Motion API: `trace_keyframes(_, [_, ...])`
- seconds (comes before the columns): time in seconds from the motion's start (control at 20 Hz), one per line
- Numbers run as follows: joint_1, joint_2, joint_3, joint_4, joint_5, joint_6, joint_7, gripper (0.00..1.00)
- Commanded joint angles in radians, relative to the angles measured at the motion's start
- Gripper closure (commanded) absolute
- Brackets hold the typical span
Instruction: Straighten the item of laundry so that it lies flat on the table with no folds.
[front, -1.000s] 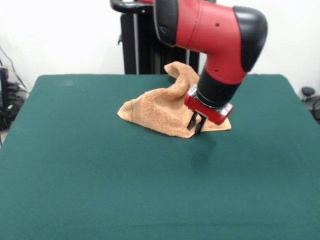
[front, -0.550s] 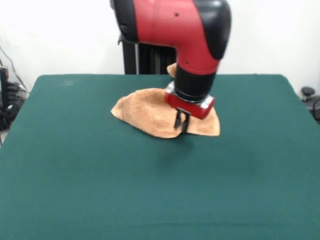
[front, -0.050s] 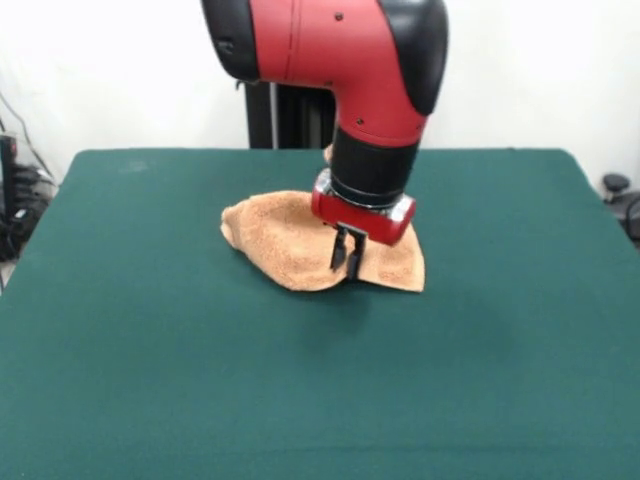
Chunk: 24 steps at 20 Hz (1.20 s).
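The item of laundry (front, -0.050s: 275, 240), an orange-tan terry towel, lies bunched and folded on the dark green table (front, -0.050s: 150, 350), a little behind the table's middle. The red and black arm comes down over the towel's right half and hides its far part. My gripper (front, -0.050s: 346, 262) points down at the towel's near edge. Its dark fingers stand close together and appear shut on the cloth there. A flat corner of the towel (front, -0.050s: 405, 275) sticks out to the right of the gripper.
Green table surface stretches wide on all sides of the towel. Cables and dark gear (front, -0.050s: 12, 200) sit past the left edge. A black object (front, -0.050s: 620, 190) stands past the right edge.
The gripper has moved left and nearer the camera, dragging the towel's near edge with it. The towel's raised peak has dropped and the heap lies lower and further left.
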Motion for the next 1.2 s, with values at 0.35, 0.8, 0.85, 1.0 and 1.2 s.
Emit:
trace_keyframes(0.35, [0.056,0.114,0.147,-0.176,-0.042,0.045,-0.096,1.00])
trace_keyframes(0.8, [0.130,0.137,0.108,-0.203,0.016,0.066,0.026,1.00])
trace_keyframes(0.85, [0.139,0.138,0.103,-0.207,0.023,0.075,0.038,1.00])
trace_keyframes(1.0, [0.157,0.128,0.089,-0.208,0.035,0.097,0.057,1.00])
trace_keyframes(1.2, [0.183,0.124,0.075,-0.228,0.049,0.127,0.072,1.00])
